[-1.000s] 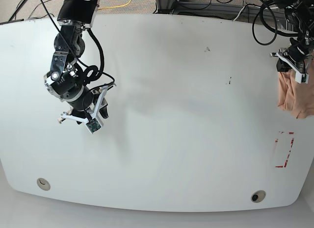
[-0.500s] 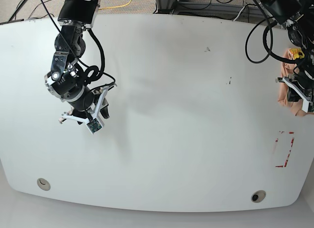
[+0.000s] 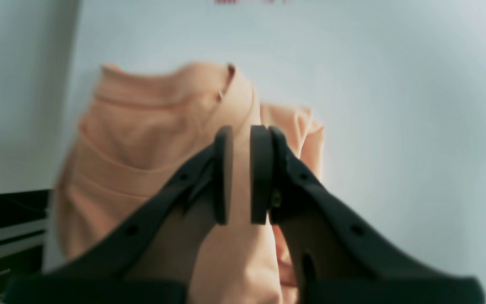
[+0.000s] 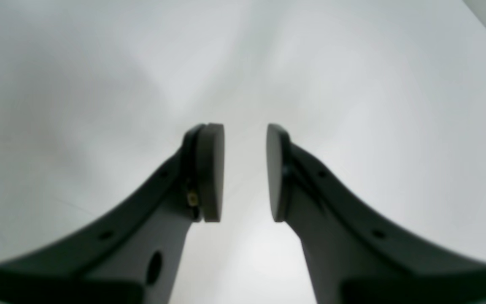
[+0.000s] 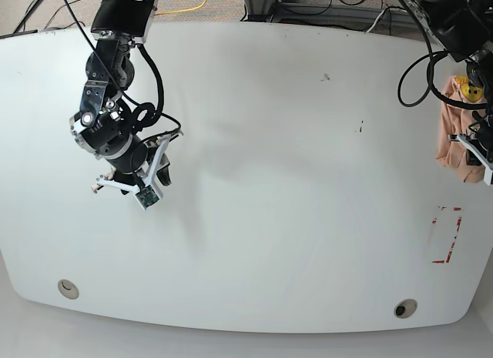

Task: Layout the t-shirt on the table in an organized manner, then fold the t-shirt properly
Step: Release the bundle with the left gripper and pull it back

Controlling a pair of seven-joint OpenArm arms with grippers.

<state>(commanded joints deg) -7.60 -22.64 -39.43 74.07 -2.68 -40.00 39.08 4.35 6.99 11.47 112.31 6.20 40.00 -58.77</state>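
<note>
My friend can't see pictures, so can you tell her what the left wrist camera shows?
A crumpled peach t-shirt lies at the edge of the white table, blurry, behind the left gripper. The gripper's two dark pads are nearly together, with a thin gap where peach cloth shows. A bit of red tape mark peeks in at the top.

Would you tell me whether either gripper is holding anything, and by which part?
The right gripper is open and empty. Whether the left gripper grips the t-shirt cannot be told.
</note>
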